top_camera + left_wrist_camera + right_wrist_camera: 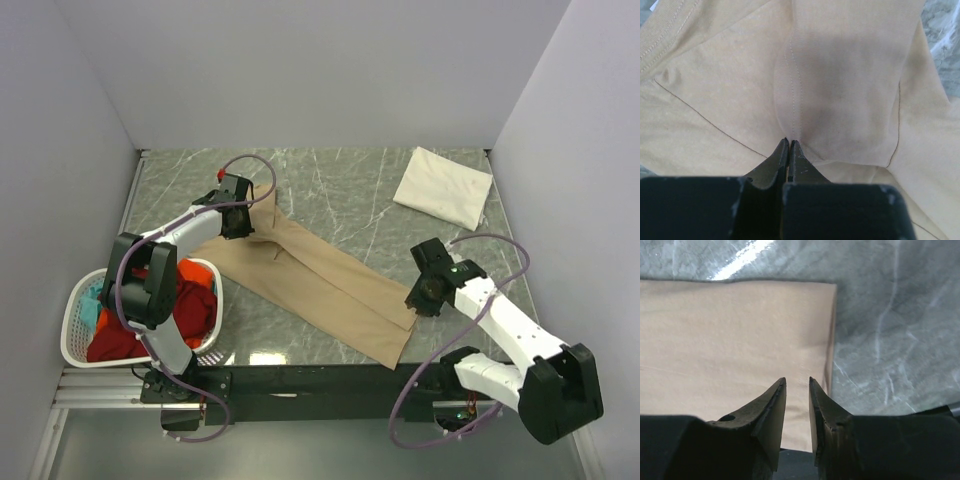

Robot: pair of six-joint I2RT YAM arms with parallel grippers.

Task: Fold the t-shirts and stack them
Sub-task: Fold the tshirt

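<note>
A tan t-shirt (pixel 320 285) lies partly folded in a long strip running diagonally across the table. My left gripper (pixel 243 228) is at its far left end. In the left wrist view its fingers (pixel 790 142) are shut, pinching a raised ridge of the tan cloth (pixel 840 90) along a seam. My right gripper (pixel 416 303) hovers at the shirt's near right end. In the right wrist view it (pixel 797 381) is slightly open and empty, above the shirt's corner (pixel 740 340). A cream-white folded t-shirt (pixel 445 186) lies at the back right.
A white plastic laundry basket (pixel 72 318) at the near left holds red (pixel 190 310), orange (pixel 190 272) and teal (pixel 95 318) shirts, beside the left arm. The table is marbled grey stone (pixel 350 190) with walls on three sides.
</note>
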